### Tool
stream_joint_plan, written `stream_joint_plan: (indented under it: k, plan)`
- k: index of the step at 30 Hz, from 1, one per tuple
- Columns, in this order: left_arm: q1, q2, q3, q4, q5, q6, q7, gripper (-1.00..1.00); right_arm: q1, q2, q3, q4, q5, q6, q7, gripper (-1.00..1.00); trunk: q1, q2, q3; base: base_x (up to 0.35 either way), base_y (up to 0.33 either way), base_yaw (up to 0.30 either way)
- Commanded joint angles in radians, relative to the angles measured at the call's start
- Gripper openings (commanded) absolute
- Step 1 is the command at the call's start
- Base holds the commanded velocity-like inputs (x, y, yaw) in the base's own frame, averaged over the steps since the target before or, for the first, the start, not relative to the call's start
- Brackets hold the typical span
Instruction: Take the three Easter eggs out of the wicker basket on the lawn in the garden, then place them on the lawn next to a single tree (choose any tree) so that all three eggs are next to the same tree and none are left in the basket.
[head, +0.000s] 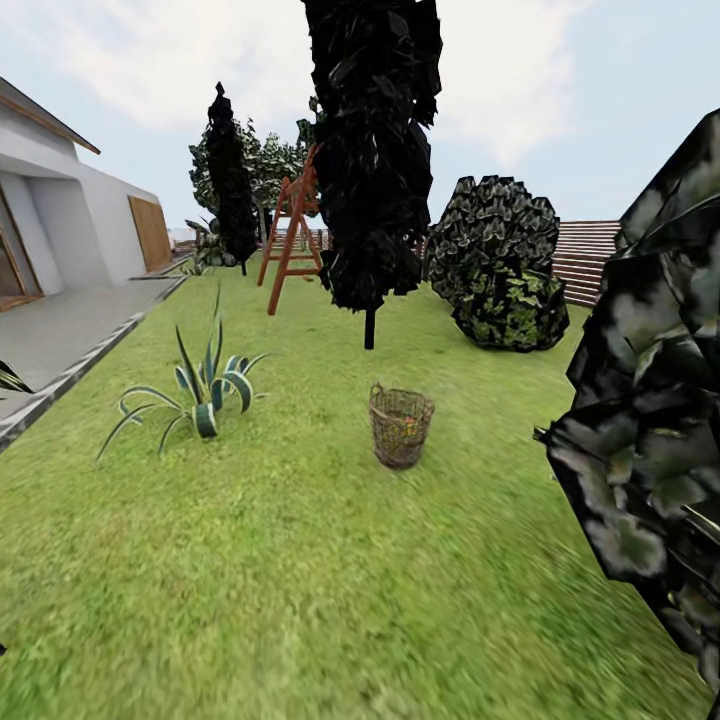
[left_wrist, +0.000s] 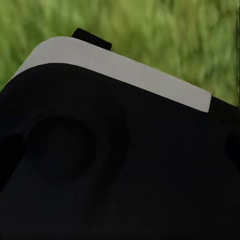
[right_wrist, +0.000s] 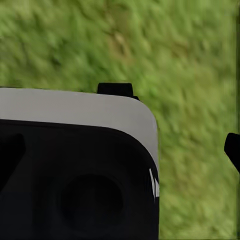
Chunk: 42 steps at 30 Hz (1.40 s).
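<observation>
My left wrist housing (left_wrist: 100, 170) is matte black with a round recess, capped by a pale grey band and a small black tab; my right wrist housing (right_wrist: 75, 185) matches it: black, round hollow, grey rounded edge

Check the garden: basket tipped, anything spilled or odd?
Nothing stands out. The wicker basket stands upright on the lawn, coloured contents faintly visible through the weave, nothing spilled around it. The ladder leans as a stepladder should.
</observation>
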Motion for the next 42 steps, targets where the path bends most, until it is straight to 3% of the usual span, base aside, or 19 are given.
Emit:
stream_joint_plan:
  k: [1, 42]
  plan:
    - [0.0, 0.0, 0.004, -0.001, 0.002, 0.001, -0.001, 1.0, -0.001, 0.0, 0.0, 0.001, 0.001, -0.003, 0.001, 1.0, 0.0, 0.0, -0.001, 0.32, -0.106, 0.0]
    - [0.0, 0.001, 0.005, -0.001, 0.004, 0.001, -0.001, 1.0, 0.0, 0.001, -0.001, 0.001, 0.001, -0.003, 0.001, 1.0, 0.0, 0.0, -0.001, 0.323, -0.024, 0.0]
